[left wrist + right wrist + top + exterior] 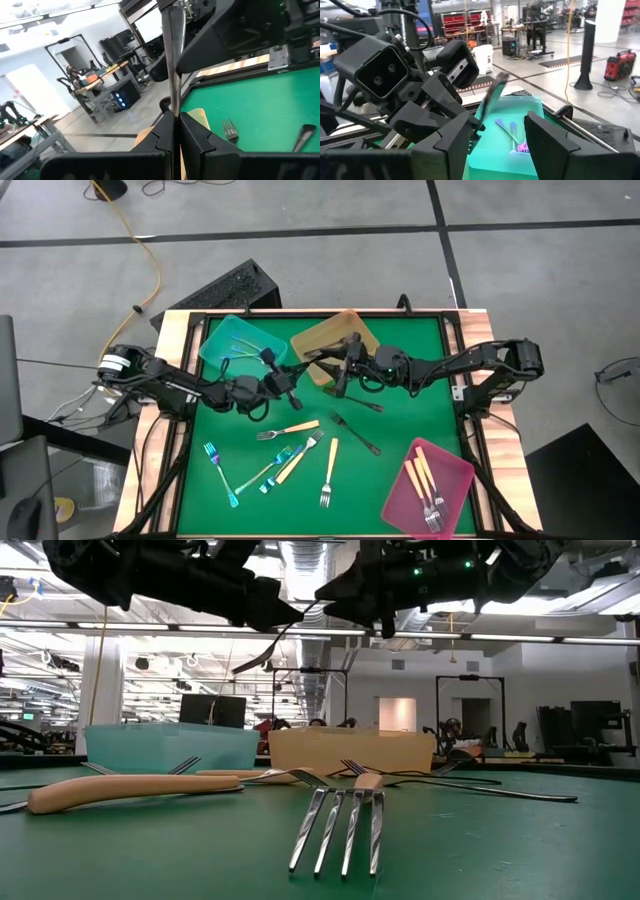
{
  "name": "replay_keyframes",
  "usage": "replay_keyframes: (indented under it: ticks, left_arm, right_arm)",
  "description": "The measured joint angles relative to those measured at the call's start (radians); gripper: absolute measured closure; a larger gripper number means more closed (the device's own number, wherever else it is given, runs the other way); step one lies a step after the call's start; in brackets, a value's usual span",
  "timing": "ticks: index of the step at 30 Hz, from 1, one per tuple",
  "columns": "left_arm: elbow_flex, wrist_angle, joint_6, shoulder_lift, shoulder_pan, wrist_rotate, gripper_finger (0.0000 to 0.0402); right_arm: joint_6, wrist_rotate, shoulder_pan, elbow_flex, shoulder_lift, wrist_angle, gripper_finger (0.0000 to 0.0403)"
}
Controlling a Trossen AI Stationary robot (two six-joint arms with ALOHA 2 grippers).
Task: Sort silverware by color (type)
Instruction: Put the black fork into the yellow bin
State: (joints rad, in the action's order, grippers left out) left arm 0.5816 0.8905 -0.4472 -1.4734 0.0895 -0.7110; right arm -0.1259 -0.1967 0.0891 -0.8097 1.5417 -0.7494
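Grey metal utensil (172, 60) is being pinched by left gripper (283, 385) at table (400, 435) centre, twelve o'clock of loose forks (300, 445); right gripper (335, 370) is hovering adjacent, fingers spread.

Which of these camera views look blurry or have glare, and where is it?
Right wrist view: the dark grey metal utensil held by the left gripper is smeared, while the open right gripper fingers read sharp. Low view: the nearest silver fork tines look soft, and bright ceiling lights wash out the top. High view: evenly lit, with soft shadows on the green table mat.
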Motion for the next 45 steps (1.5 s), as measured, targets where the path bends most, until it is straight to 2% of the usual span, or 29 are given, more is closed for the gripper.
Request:
replay_keyframes:
  ticks: [8, 13, 23, 31, 39, 45]
  left_arm:
    - [0.000, 0.000, 0.003, 0.000, -0.009, 0.025, 0.0401]
    - [0.000, -0.001, -0.037, 0.000, -0.021, 0.025, 0.0401]
    - [0.001, -0.001, -0.164, 0.000, -0.034, 0.008, 0.0401]
    - [0.001, -0.007, -0.147, 0.000, -0.036, 0.010, 0.0401]
    - [0.001, -0.038, -0.089, 0.000, -0.050, 0.035, 0.0401]
    - [0.001, -0.045, -0.047, 0.000, -0.060, 0.071, 0.0372]
  right_arm:
    - [-0.010, -0.015, 0.013, -0.001, 0.001, -0.049, 0.0197]
    - [-0.090, -0.045, 0.027, -0.002, 0.000, -0.050, 0.0210]
    - [-0.095, -0.045, 0.036, -0.002, 0.001, -0.042, 0.0284]
    - [-0.094, -0.040, 0.036, -0.002, 0.000, -0.021, 0.0379]
    - [-0.087, -0.041, 0.036, -0.002, 0.000, -0.011, 0.0379]
    - [-0.084, -0.052, 0.036, -0.001, 0.001, -0.009, 0.0379]
